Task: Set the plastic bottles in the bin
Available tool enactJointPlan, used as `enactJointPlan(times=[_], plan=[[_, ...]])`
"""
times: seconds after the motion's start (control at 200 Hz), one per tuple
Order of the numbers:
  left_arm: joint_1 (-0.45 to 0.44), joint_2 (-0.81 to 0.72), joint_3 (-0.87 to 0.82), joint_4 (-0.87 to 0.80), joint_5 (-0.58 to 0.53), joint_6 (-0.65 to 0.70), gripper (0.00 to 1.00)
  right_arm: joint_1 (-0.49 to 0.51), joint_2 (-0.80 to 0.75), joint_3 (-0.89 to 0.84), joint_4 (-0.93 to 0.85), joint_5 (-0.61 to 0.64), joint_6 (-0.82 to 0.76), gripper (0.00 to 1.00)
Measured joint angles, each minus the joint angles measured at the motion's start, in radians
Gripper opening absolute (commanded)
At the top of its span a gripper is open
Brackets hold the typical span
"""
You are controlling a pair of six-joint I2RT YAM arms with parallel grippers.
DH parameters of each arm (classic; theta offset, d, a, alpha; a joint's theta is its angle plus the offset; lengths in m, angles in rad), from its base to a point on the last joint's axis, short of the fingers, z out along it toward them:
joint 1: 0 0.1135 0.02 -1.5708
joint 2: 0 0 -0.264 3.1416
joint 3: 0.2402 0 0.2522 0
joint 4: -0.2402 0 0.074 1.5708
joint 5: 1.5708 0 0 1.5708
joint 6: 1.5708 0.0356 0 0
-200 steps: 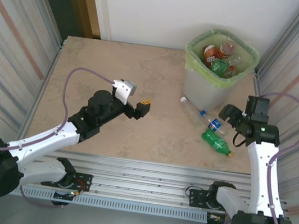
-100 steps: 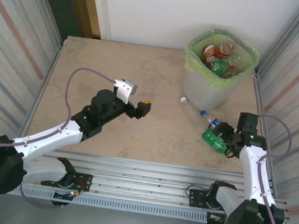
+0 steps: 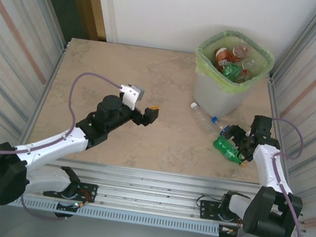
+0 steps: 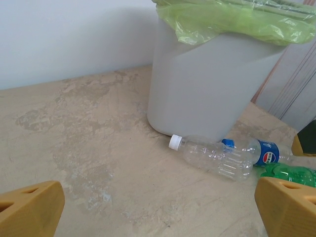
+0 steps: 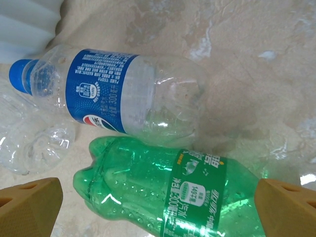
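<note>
The green bottle [image 5: 168, 197] lies on its side on the worktop [image 3: 123, 71] directly under the right gripper [image 3: 237, 142]. The gripper's fingers stand apart on either side of its body, so the step in hand looks like grasping this one, with a blue-labelled bottle [image 5: 118, 94] just beyond and a clear bottle [image 5: 29, 140] past that. The next move calls, I judge, for closing across the green body without nudging its neighbour, then lifting over the rim of the bin [image 3: 213, 91] farther ahead, where other bottles [image 3: 232, 63] lie. The left gripper [image 3: 149, 115] is spread and empty.
</note>
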Motion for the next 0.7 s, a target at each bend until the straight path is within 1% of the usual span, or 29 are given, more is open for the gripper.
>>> enactJointPlan(times=[0.17, 0.496, 0.701], plan=[[0.007, 0.01, -0.003, 0.0, -0.003, -0.008, 0.99, 0.0, 0.018, -0.005, 0.006, -0.023, 0.0, 0.98], [0.009, 0.021, -0.005, 0.001, -0.003, -0.024, 0.99, 0.002, 0.018, -0.016, -0.014, -0.027, 0.016, 0.99], [0.015, 0.028, -0.005, 0.002, -0.003, -0.032, 0.99, 0.042, 0.009, -0.018, -0.049, -0.026, 0.027, 0.98]])
